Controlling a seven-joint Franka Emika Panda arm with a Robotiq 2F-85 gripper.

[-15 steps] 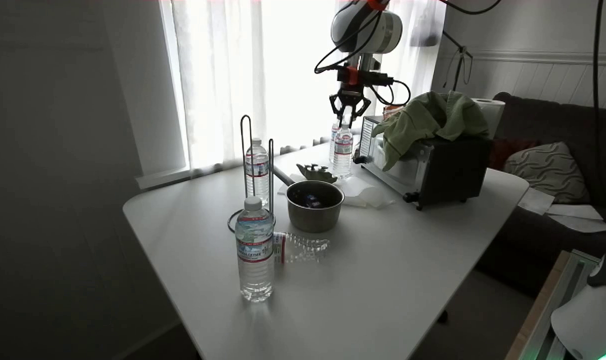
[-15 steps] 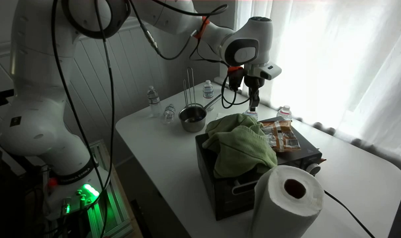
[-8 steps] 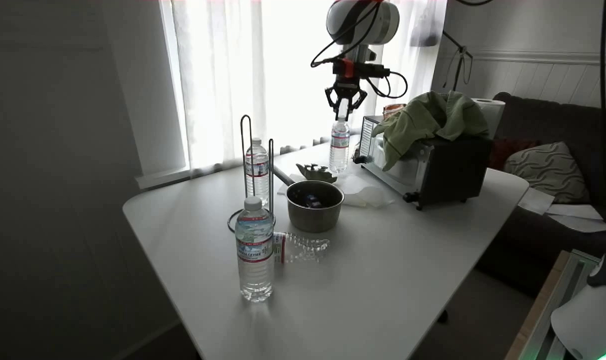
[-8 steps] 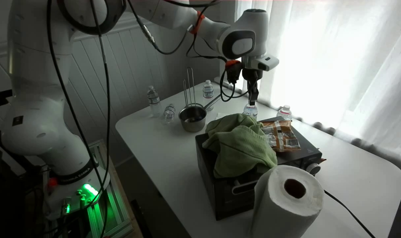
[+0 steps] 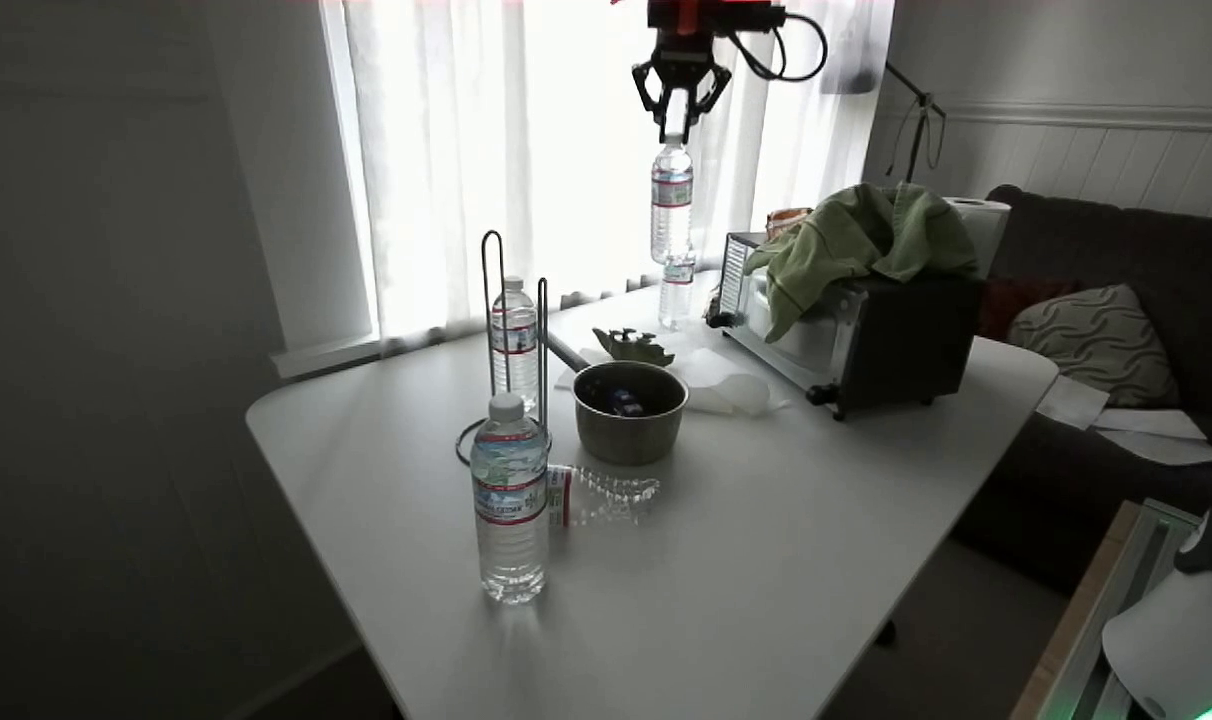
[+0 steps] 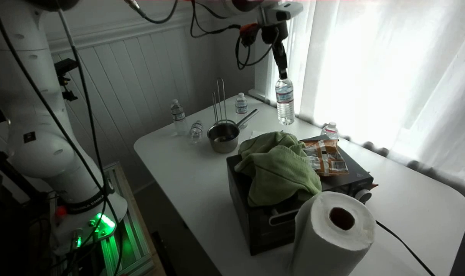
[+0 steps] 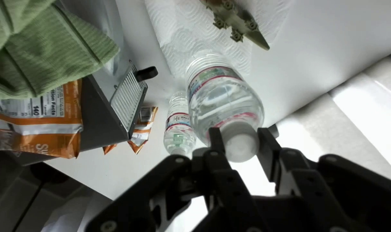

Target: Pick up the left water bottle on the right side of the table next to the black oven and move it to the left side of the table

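The left water bottle, clear with a white cap and a pale label band, hangs nearly upright in the air in both exterior views (image 5: pixel 671 205) (image 6: pixel 285 102) and in the wrist view (image 7: pixel 223 96). My gripper (image 5: pixel 674 136) is shut on its white cap; the wrist view shows a fingertip on each side of the cap (image 7: pixel 240 137). The bottle's base is above the white table (image 5: pixel 786 560). The black oven (image 5: pixel 911 340) stands to the right of it in that exterior view. A similar bottle (image 5: pixel 676 295) stands on the table behind the oven's corner, also in the wrist view (image 7: pixel 179 124).
A steel pot (image 5: pixel 631 435), a wire stand (image 5: pixel 543 380), upright bottles (image 5: pixel 509 520) (image 6: pixel 241 104) and a lying bottle (image 5: pixel 606 497) occupy one end. A green towel (image 6: pixel 278 168) and snack bag (image 6: pixel 326 157) lie on the oven. A paper towel roll (image 6: pixel 342 234) stands beside it.
My gripper has risen and lifted the left water bottle off the table, with a slight shift to the left in an exterior view. The other things have not moved.
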